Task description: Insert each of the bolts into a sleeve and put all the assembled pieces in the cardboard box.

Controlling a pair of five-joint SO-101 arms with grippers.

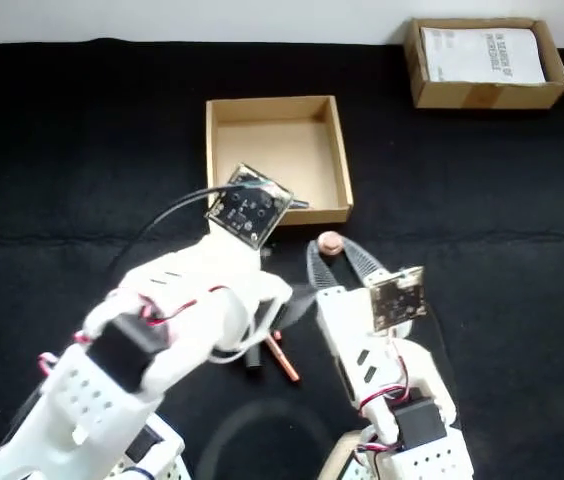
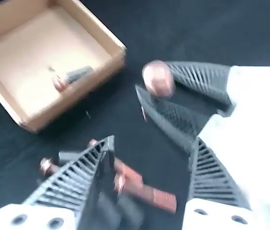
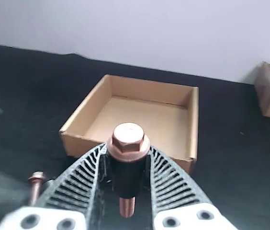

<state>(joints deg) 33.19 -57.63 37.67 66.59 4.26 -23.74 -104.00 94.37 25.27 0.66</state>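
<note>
The cardboard box (image 3: 149, 91) is coloured light brown, the bolt (image 3: 130, 139) copper pink, its sleeve (image 3: 125, 177) black. The table (image 3: 25, 86) is covered in black.

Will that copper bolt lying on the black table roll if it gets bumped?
Probably: the bolt has a round shank, though its wider head would likely make it curve. It looks like stiff metal, so bending seems unlikely.

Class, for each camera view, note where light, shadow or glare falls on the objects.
High view: the black cloth table hides cast shadows; the white printed sheet looks brightest. Right wrist view: the copper hex-headed bolt, held in the right gripper, carries a pale highlight on its head. Left wrist view: the open brown cardboard box has an evenly lit floor.
</note>
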